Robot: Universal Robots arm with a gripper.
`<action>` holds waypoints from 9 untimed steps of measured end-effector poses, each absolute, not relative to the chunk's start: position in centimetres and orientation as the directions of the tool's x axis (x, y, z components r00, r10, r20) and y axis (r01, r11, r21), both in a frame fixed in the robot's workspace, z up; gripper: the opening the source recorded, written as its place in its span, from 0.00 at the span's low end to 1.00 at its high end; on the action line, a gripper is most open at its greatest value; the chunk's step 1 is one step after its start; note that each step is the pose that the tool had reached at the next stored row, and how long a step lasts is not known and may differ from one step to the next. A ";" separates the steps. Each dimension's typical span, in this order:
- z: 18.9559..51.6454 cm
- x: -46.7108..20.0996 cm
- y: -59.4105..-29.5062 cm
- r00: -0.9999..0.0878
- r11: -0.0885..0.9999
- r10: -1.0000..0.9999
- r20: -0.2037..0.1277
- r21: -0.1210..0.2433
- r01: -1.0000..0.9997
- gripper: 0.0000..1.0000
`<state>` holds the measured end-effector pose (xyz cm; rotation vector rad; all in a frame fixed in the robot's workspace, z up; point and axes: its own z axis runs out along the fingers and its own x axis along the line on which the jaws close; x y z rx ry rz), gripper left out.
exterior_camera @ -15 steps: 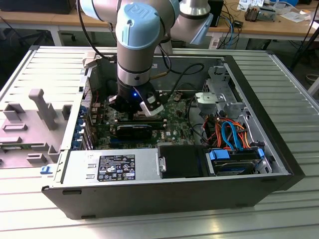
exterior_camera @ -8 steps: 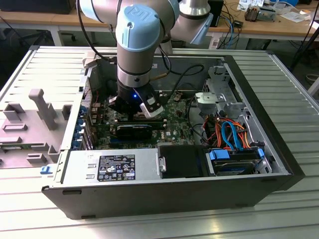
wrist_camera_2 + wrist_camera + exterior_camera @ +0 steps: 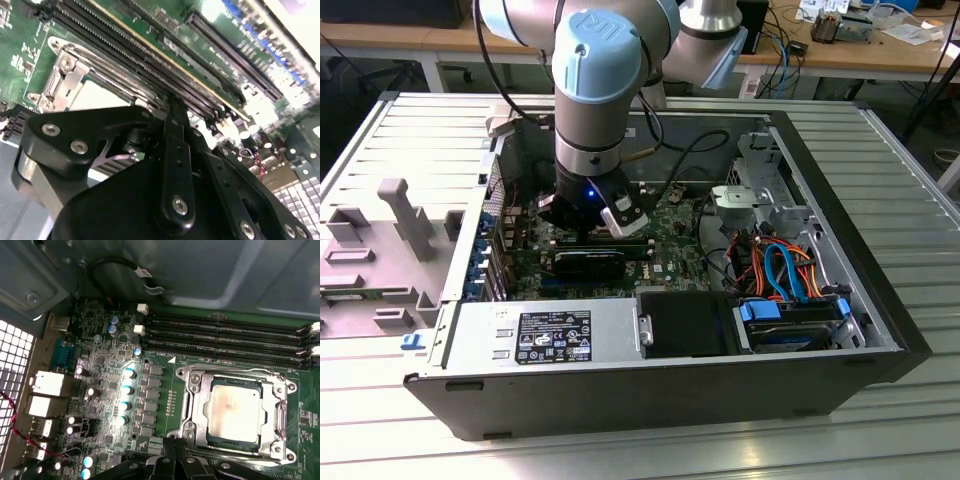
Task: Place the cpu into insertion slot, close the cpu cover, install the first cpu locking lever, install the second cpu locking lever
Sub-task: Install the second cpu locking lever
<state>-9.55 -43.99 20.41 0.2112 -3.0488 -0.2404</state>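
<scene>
In the first wrist view the cpu lies flat in the insertion slot, its dull silver top showing through the window of the cpu cover. The cover lies down over it. My gripper is shut, black fingers together, at the socket's edge. In the second wrist view my gripper has its tip at the side of the socket that faces the long black memory slots, beside the cpu cover and the pale cpu. In the exterior view my gripper reaches down into the open computer case.
Long black memory slots run beside the socket on the green board. A black card, a grey power supply, a drive with coloured cables and the case walls crowd around the arm.
</scene>
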 end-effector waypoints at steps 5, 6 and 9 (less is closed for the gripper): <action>20.4 -9.5 -44.0 -0.988 0.980 -0.142 0.067 0.149 -0.131 0.11; 20.4 -9.6 -44.0 -0.988 0.980 -0.142 0.067 0.149 -0.131 0.11; 20.2 -9.6 -43.7 -0.988 0.980 -0.142 0.068 0.150 -0.130 0.11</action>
